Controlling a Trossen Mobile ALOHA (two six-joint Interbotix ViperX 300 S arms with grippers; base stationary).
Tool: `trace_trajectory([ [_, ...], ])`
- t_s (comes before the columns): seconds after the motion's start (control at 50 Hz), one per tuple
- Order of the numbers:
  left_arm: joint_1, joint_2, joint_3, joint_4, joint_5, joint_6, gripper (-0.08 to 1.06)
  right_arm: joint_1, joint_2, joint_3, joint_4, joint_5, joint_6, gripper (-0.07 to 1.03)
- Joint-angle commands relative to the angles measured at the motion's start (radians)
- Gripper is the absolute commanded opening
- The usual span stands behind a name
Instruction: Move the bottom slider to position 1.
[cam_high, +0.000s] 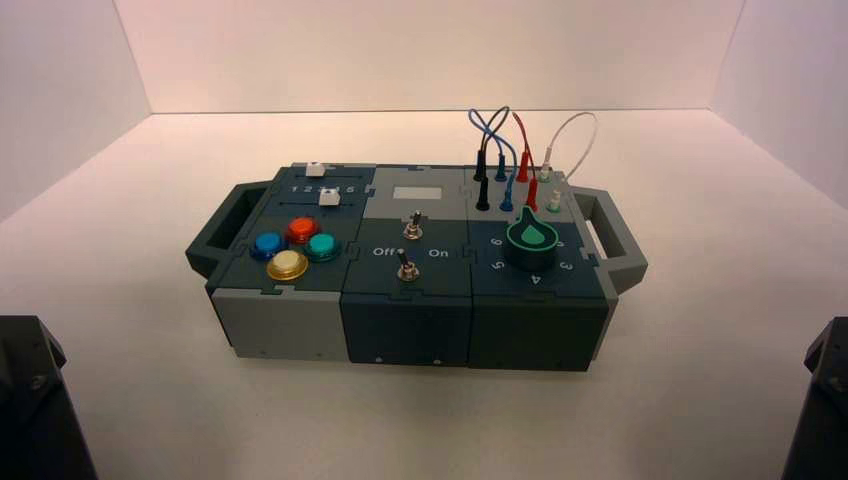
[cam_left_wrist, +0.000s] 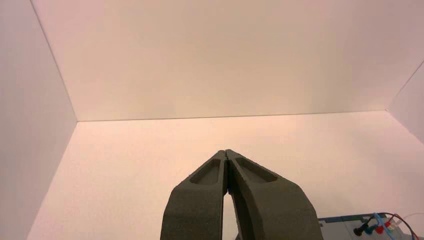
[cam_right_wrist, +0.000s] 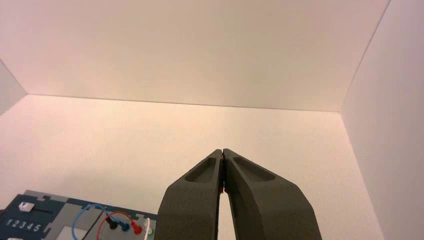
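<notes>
White and cube-shaped, the bottom slider (cam_high: 327, 198) sits on the box's (cam_high: 405, 320) far left part, just behind the coloured buttons (cam_high: 295, 247), its track running left-right under the row of digits, with position 1 (cam_high: 293, 190) to its left. The left gripper (cam_left_wrist: 226, 153) and right gripper (cam_right_wrist: 222, 151) are both pinched closed, parked high at the near corners, well apart from the box. I judge the left arm nearer; the buttons lie between it and the slider.
</notes>
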Motion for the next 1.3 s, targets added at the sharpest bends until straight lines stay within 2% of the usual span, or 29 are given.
trace_trajectory([
  [0.02,0.005,0.005,-0.021,0.002,-0.002,0.006,-0.03,0.005,0.008,-0.021,0.002,-0.005,0.002,-0.02],
  [0.24,0.005,0.003,-0.023,0.002,0.005,0.009,-0.03,0.012,0.008,-0.021,0.003,-0.002,0.002,-0.02],
  [0.4,-0.002,0.008,-0.032,0.003,0.029,0.009,-0.03,0.071,0.009,-0.025,0.003,0.017,0.002,-0.02],
  [0.64,-0.044,0.043,-0.066,-0.006,0.187,0.000,-0.03,0.193,0.038,-0.044,0.011,0.115,0.005,-0.02],
  [0.66,-0.044,0.049,-0.064,-0.006,0.224,-0.002,-0.03,0.210,0.051,-0.044,0.018,0.130,0.005,-0.02],
  [0.86,-0.060,0.127,-0.067,-0.008,0.365,0.011,-0.03,0.258,0.124,-0.055,0.101,0.183,0.006,-0.02],
  [1.04,-0.114,0.229,-0.077,-0.008,0.407,0.017,-0.03,0.325,0.186,-0.063,0.147,0.189,0.006,-0.02],
  [1.16,-0.115,0.311,-0.100,-0.003,0.430,0.018,-0.03,0.396,0.253,-0.089,0.210,0.190,0.008,-0.02],
  [1.3,-0.115,0.334,-0.109,0.000,0.428,0.021,-0.03,0.472,0.333,-0.123,0.279,0.196,0.008,-0.02],
])
